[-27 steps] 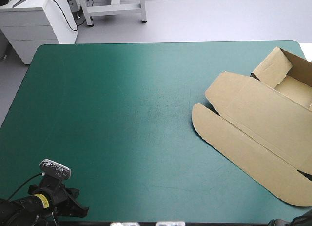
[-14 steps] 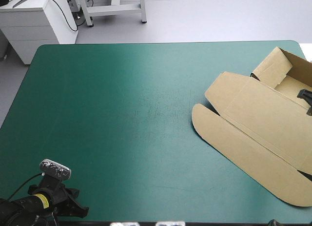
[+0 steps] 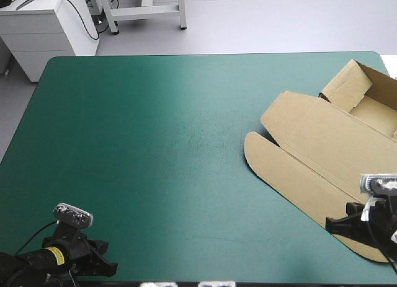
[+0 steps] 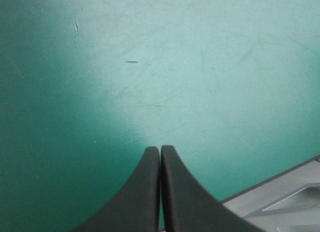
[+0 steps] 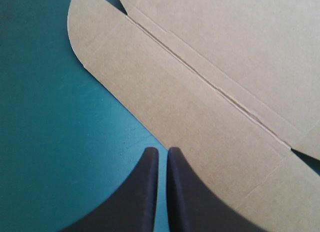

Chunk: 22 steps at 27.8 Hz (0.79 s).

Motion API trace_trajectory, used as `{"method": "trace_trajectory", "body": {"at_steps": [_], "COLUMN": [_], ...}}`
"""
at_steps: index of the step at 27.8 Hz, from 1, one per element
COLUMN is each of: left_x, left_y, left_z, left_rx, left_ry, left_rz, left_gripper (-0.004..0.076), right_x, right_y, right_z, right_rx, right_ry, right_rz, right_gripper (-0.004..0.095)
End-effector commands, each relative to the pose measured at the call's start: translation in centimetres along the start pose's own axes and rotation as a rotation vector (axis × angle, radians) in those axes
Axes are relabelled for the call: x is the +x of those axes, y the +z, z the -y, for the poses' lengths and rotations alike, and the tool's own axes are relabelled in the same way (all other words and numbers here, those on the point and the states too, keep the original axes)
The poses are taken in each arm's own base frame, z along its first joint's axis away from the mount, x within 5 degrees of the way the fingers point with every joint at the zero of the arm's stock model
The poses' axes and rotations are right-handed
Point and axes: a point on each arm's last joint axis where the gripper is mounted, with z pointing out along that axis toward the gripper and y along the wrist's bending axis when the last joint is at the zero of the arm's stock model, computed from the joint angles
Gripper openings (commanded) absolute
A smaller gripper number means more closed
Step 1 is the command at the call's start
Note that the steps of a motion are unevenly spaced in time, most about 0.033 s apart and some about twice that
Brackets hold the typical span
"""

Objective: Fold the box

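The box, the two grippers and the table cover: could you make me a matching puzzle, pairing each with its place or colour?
1 box
2 left gripper
3 right gripper
4 table cover

A teal-green
B brown, at the table's right side
C shut, over bare cover by the near-left corner
D shut, at the box's near edge

Pairs: 1-B, 2-C, 3-D, 4-A

You're seeing black all over: left arm with a small yellow label at its wrist, right arm dark too, fingers narrow, straight and tapering.
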Motion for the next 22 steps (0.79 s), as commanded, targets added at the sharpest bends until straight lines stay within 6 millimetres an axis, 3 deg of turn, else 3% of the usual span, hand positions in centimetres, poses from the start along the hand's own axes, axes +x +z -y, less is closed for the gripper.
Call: {"method": "trace_trajectory", "body": {"at_steps": [1, 4, 10, 22], "left_x": [-0.9, -0.9, -0.9, -0.9], "left_y": [-0.5, -0.5, -0.5, -0.5], "left_z": [0.4, 0.4, 0.4, 0.4], "left_rx": [0.027, 0.027, 0.027, 0.027], "left_ry": [-0.001, 0.001, 0.001, 0.001], "left_rz": [0.06, 0.06, 0.06, 0.06], "left_gripper": [-0.0008, -0.0008, -0.0008, -0.0008], "right_x": [1.9, 4.3, 6.7, 7.7], "right_y": [0.9, 2.6, 4.7, 5.1], "right_z": [0.1, 0.4, 0.7, 0.7], "right_rx": [0.008, 0.02, 0.018, 0.005], "right_ry": [-0.035, -0.083, -0.14, -0.134], "right_rz": [0.116, 0.137, 0.09, 0.042], "right_gripper": [0.0032, 0.0023, 0.0021, 0.0021]}}
